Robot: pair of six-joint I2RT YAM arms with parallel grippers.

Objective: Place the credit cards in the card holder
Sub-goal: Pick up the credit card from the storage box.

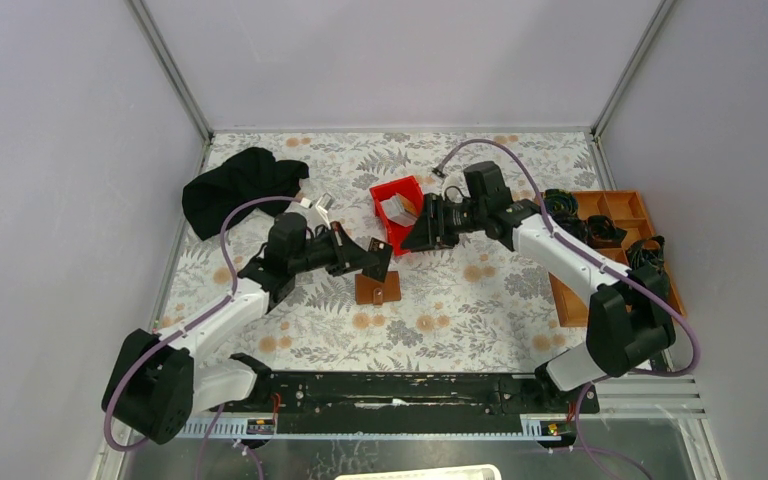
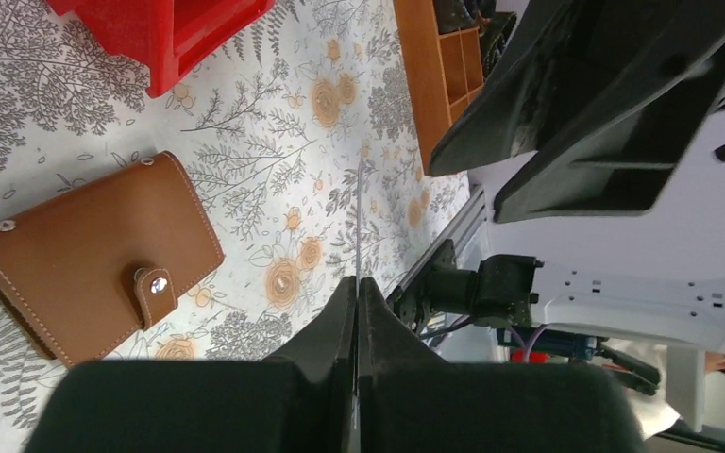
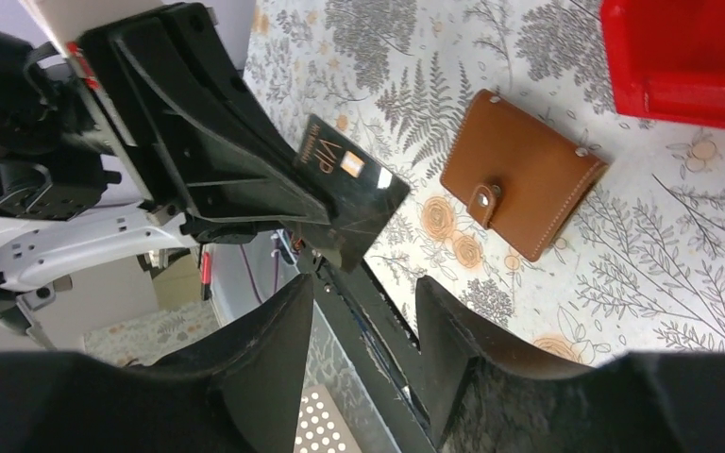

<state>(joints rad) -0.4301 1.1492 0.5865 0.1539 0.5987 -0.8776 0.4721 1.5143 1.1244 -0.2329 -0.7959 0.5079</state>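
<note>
The brown leather card holder (image 1: 377, 288) lies shut on the floral table, its tab clasp fastened; it also shows in the left wrist view (image 2: 94, 255) and the right wrist view (image 3: 519, 184). My left gripper (image 1: 376, 260) is shut on a dark credit card (image 3: 349, 189) marked VIP and holds it above the table, just behind the holder. In the left wrist view the card (image 2: 358, 217) shows edge-on between the shut fingers (image 2: 340, 311). My right gripper (image 1: 410, 236) is open and empty, facing the card from close by, with its fingers (image 3: 283, 321) apart.
A red plastic bin (image 1: 400, 205) with a pale object inside stands behind the grippers. An orange-brown compartment tray (image 1: 615, 250) with dark cables is at the right. A black cloth (image 1: 235, 185) lies at the back left.
</note>
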